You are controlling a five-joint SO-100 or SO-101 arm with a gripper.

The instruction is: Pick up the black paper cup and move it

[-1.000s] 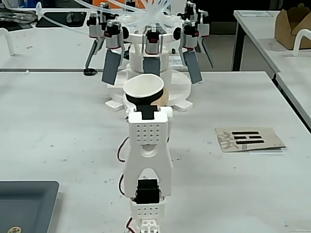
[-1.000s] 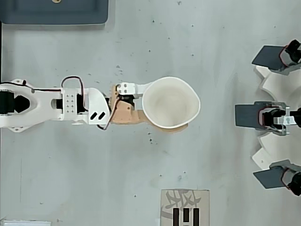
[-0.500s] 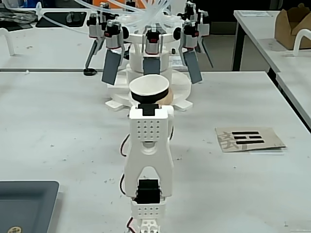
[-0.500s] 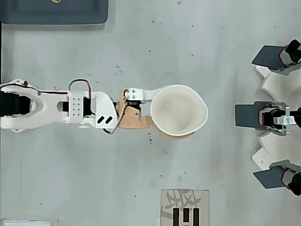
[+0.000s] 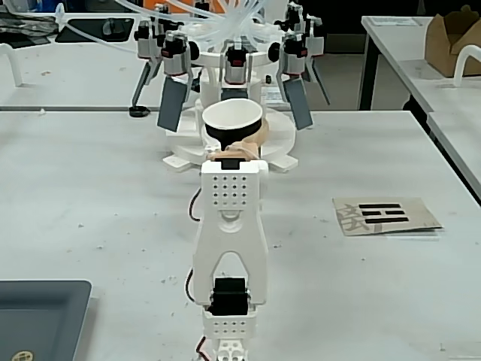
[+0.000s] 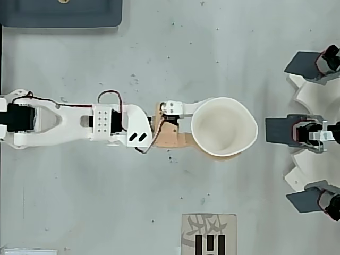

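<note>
The black paper cup (image 5: 233,118) is held at the end of my outstretched arm, opening upward, its white inside showing and only a strip of black wall visible below the rim. From above, the cup (image 6: 224,127) looks squeezed slightly out of round. My gripper (image 5: 234,147) is shut on the cup's lower wall, with a white finger (image 6: 183,109) on one side and a tan finger (image 6: 172,139) on the other. The fingertips are hidden under the cup in the overhead view. The cup appears raised off the table.
Just beyond the cup stands a white fixture (image 5: 233,68) with several motorised dark paddles (image 6: 279,130) pointing at it. A dark tray (image 5: 37,316) lies at the near left in the fixed view. A printed card (image 5: 385,215) lies to the right. A neighbouring table holds a cardboard box (image 5: 451,37).
</note>
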